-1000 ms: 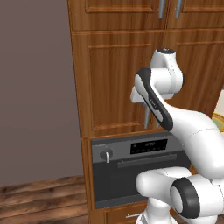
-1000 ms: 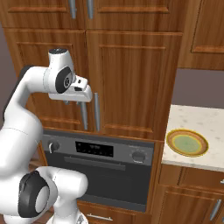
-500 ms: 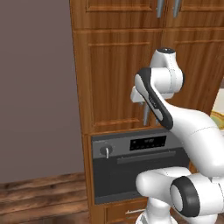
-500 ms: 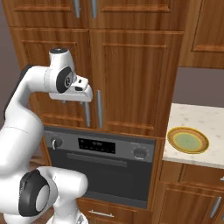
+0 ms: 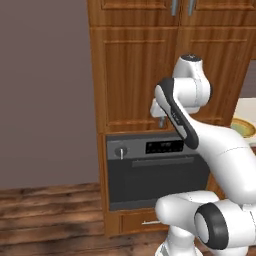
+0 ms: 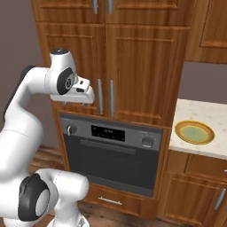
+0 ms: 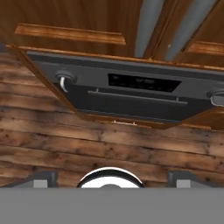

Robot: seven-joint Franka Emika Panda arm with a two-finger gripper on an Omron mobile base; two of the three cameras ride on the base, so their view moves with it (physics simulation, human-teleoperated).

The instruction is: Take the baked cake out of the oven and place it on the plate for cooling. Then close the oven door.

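oven door (image 6: pixel 113 162): flat dark panel, shut | plate (image 6: pixel 194 132): round, yellow-rimmed | gripper (image 7: pixel 109 177): wide, empty

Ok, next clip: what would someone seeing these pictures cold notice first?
Probably the big white arm, with its gripper open and empty, held high in front of the wooden cabinet doors. Just below it sits the dark oven, its oven door shut, set into the cabinetry. Off to the right, the yellow-rimmed plate lies bare on the pale counter.
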